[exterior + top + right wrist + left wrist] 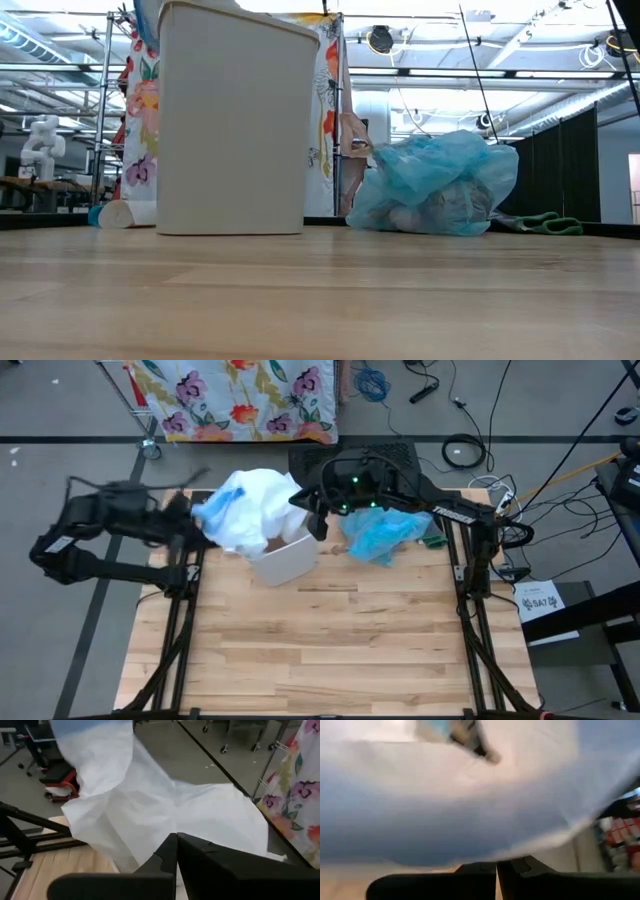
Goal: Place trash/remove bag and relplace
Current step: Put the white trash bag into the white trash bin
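Slippage is your main risk: the white bag (250, 508) billows over the bin (285, 558) near the worktop's far edge, and both grippers pinch it with fingers together, the left gripper (192, 510) at its blue hem, the right gripper (312, 510) opposite. Pull unevenly and you lose the film or tip the bin. The full blue bag (382, 532) sits beside it toward the far right corner. Past the plank worktop (330, 650), cables (462, 452) and a floral cloth (240, 395) crowd the floor.
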Controlling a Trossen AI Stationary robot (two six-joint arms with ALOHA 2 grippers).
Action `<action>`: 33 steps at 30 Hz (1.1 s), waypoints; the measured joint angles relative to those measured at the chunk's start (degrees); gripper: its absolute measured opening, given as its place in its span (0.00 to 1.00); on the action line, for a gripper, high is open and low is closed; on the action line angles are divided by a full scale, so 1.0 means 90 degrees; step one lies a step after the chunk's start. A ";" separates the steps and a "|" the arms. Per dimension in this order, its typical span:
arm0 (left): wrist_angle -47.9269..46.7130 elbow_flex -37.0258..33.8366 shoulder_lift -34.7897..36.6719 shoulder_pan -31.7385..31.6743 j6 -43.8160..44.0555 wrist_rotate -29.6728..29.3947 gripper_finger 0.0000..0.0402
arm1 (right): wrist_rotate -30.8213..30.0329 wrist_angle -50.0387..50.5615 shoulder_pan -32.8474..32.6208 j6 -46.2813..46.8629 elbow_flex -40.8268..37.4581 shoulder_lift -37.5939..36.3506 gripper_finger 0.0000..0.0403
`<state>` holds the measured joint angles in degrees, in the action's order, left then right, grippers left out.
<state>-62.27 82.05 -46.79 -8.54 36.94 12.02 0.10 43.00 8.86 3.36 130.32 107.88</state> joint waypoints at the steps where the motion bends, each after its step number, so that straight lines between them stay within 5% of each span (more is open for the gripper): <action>1: -0.0199 -0.0004 -0.0086 0.0000 0.0034 -0.0008 0.00 | 0.0002 0.0054 0.0035 0.0000 0.0000 -0.0012 0.00; 18: -0.0127 -0.0002 -0.0437 0.0007 0.0138 -0.0296 0.06 | 0.0031 0.0408 0.0282 0.0046 -0.0002 -0.0182 0.00; 25: -0.0188 0.0001 -0.0511 0.0007 -0.0675 -0.1178 0.07 | 0.0029 0.0395 0.0222 0.0328 -0.0002 -0.0182 0.00; 33: -0.0591 0.0001 -0.0596 0.0000 -0.1207 -0.1792 0.31 | 0.0014 0.0397 0.0087 0.0917 -0.0002 -0.0182 0.00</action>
<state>-67.59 82.06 -52.16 -8.54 26.08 -4.11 0.23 46.57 9.65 11.61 130.30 106.24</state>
